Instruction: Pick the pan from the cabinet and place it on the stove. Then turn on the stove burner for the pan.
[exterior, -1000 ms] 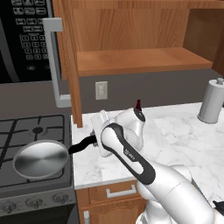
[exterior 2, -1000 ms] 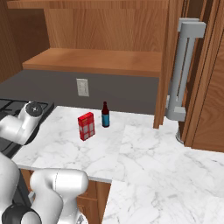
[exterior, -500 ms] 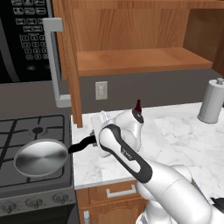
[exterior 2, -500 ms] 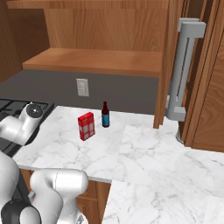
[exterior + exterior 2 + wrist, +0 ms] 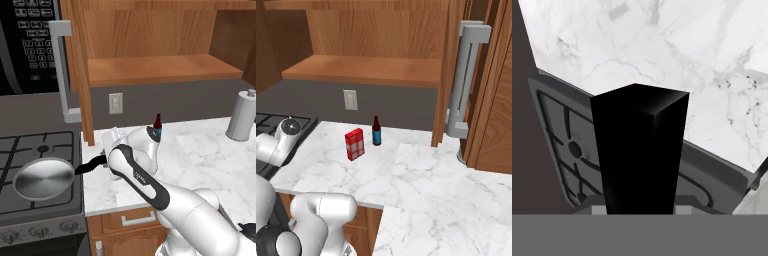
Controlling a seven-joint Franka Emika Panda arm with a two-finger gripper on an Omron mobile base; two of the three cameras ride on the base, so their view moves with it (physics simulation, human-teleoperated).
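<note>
The silver-grey pan (image 5: 44,178) is held in the air above the front grate of the dark stove (image 5: 30,145), and its black handle (image 5: 90,165) points right over the counter's edge. My gripper (image 5: 107,161) is at the handle's tip and looks shut on it. In the hand view the black handle (image 5: 639,150) rises between the fingers, with the stove grate (image 5: 567,145) beyond it. The burner under the pan is hidden. The brown cabinet (image 5: 150,45) stands open above the counter. Grey knobs (image 5: 35,232) line the stove's front.
The open cabinet door with its silver bar handle (image 5: 62,70) hangs just above and left of my hand. A dark bottle (image 5: 376,131) and a red box (image 5: 354,144) stand on the marble counter behind the arm. A microwave (image 5: 27,45) sits over the stove, and a paper-towel roll (image 5: 242,116) is far right.
</note>
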